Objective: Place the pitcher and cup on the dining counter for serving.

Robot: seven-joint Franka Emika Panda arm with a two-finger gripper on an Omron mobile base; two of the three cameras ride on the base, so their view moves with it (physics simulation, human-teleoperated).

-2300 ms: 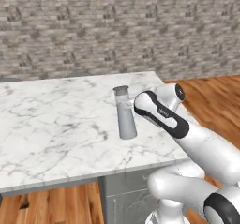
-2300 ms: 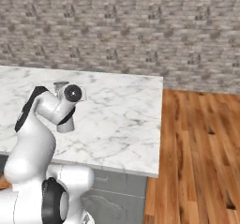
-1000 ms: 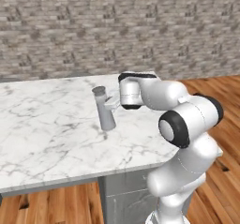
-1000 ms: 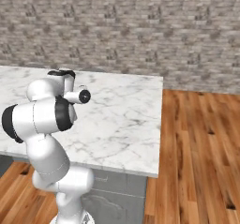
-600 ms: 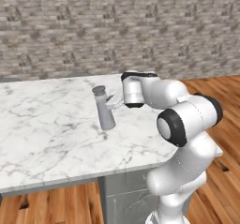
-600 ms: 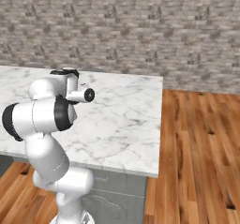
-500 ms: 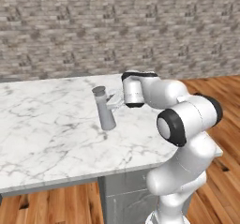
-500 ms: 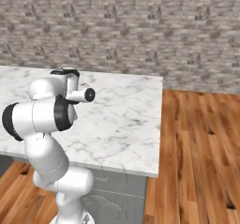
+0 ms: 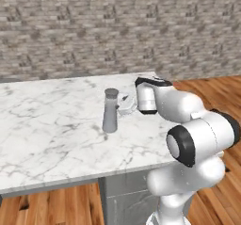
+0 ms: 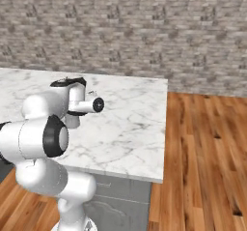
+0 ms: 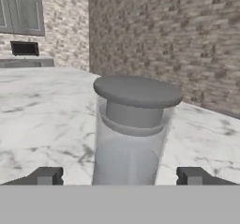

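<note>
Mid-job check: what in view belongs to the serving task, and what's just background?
Job items:
pitcher, upright on the slab
dining counter
gripper, open, fingertips apart either side of the pitcher

Just around:
brick wall
wood floor
grey wall cabinet

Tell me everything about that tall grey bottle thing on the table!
The pitcher is a slim, see-through grey cylinder with a narrower neck and a flat round grey lid. It stands upright on the white marble dining counter. The gripper is beside it, fingers spread wide on either side, not touching it.
</note>
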